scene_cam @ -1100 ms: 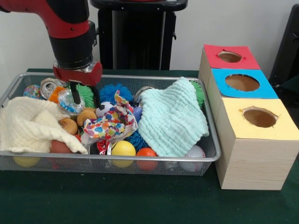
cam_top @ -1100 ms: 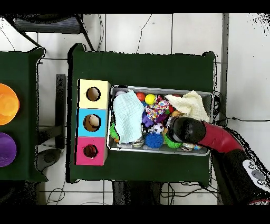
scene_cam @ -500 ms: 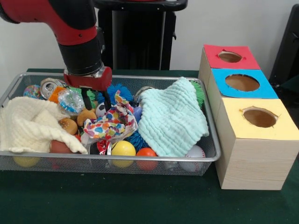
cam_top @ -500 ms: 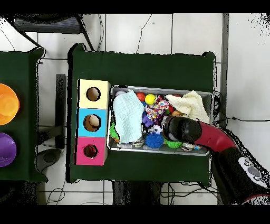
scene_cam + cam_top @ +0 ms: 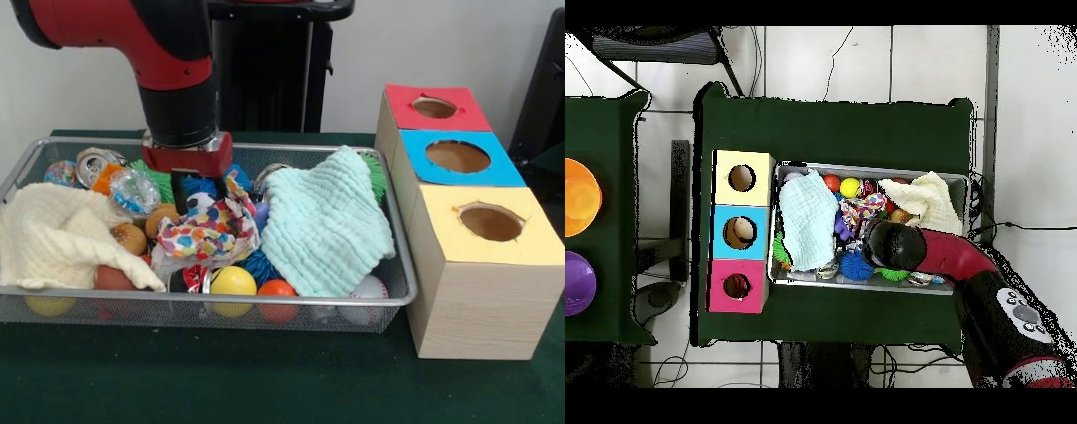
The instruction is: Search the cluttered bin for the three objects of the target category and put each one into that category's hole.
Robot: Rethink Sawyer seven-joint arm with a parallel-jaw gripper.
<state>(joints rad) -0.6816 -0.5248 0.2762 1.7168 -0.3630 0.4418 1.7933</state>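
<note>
Front view: a red and black arm reaches down into a wire mesh bin (image 5: pixel 388 300) full of clutter. Its gripper (image 5: pixel 199 196) sits low among the toys, just above a multicoloured patterned cloth (image 5: pixel 209 234) and a blue spiky ball (image 5: pixel 205 183) (whether its fingers are apart or together cannot be told). A mint green cloth (image 5: pixel 323 227) lies beside them, a cream cloth (image 5: pixel 55 235) at the other end. Just beside the bin stands a wooden box (image 5: pixel 472 300) with three holes.

Overhead view: the arm (image 5: pixel 940 252) covers the bin's middle, hiding the gripper.
</note>
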